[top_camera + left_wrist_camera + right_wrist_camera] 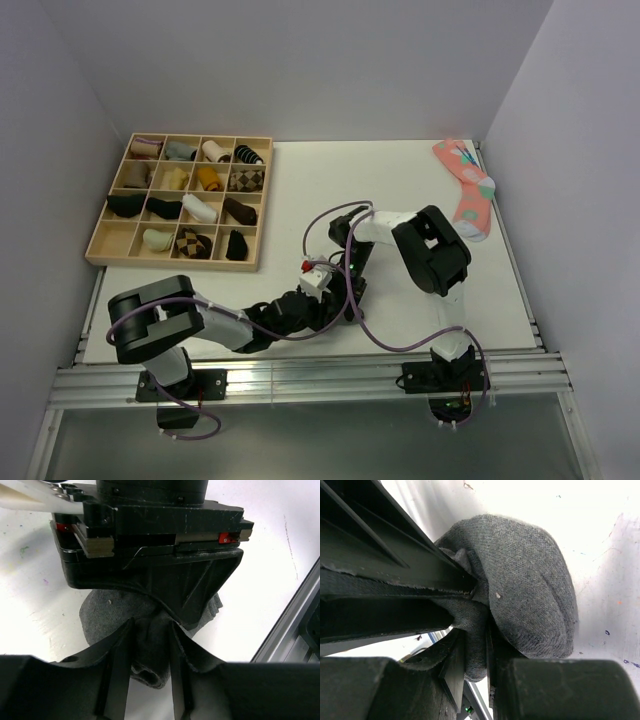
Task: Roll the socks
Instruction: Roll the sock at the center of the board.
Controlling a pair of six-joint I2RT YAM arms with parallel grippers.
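Charcoal-grey socks bunched into a rounded lump on the white table.
Plain soft knit with no pattern and a few specks of pale lint. The bundle is domed and folded over itself. One fold is nipped between the fingers of the left gripper, another between those of the right gripper. It lies toward the table's near edge.

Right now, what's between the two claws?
The grey sock: the left claw and right claw both pinch its fabric, shown in both wrist views.
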